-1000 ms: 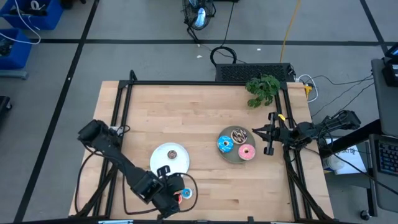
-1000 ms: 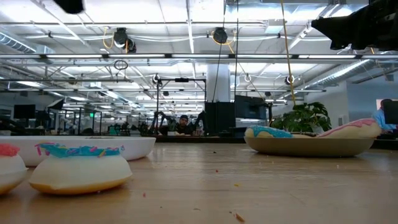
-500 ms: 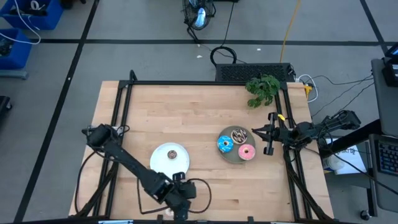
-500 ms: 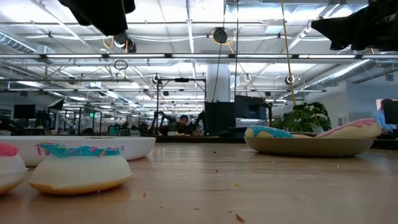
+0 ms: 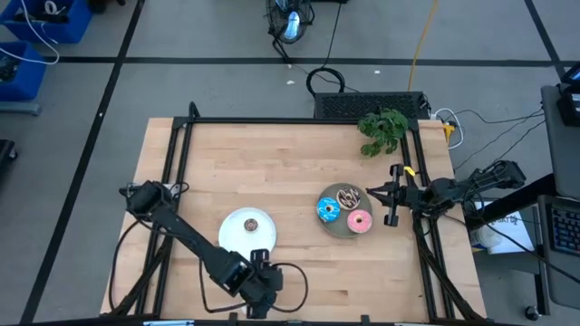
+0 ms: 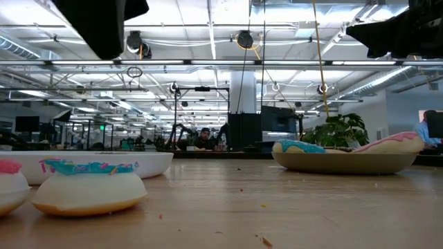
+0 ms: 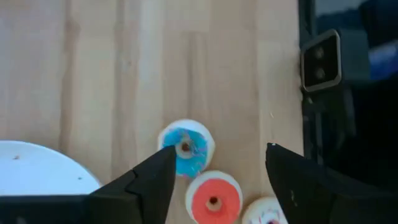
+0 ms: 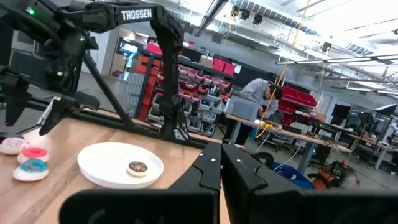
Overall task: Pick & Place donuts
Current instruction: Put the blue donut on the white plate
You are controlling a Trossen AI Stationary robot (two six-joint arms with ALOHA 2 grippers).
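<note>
My left gripper [image 5: 260, 292] hovers open near the table's near edge, pointing down; the high view hides what is under it. In the left wrist view its fingers [image 7: 221, 149] stand above three tiny donuts lying flat on the wood: blue [image 7: 186, 148], red [image 7: 213, 196] and whitish-pink [image 7: 267, 213]. A tiny brown donut [image 5: 251, 225] lies on the white plate [image 5: 237, 237]. The grey plate [image 5: 343, 230] holds the larger blue [image 5: 328, 211], pink [image 5: 359, 221] and sprinkled brown [image 5: 348, 196] donuts. My right gripper [image 5: 393, 196] waits shut by the table's right edge.
A green plant [image 5: 382, 129] sits at the far right corner. A black frame [image 5: 172, 154] runs along the table's edges. Bare wood lies between the two plates and across the far half. A person [image 8: 260, 93] sits in the room beyond the table.
My left gripper has moved a little toward the table's right, over the tiny donuts by the near edge, covering them in the high view. It has also come down, its dark body growing larger at the top of the low view. The donuts have not moved.
</note>
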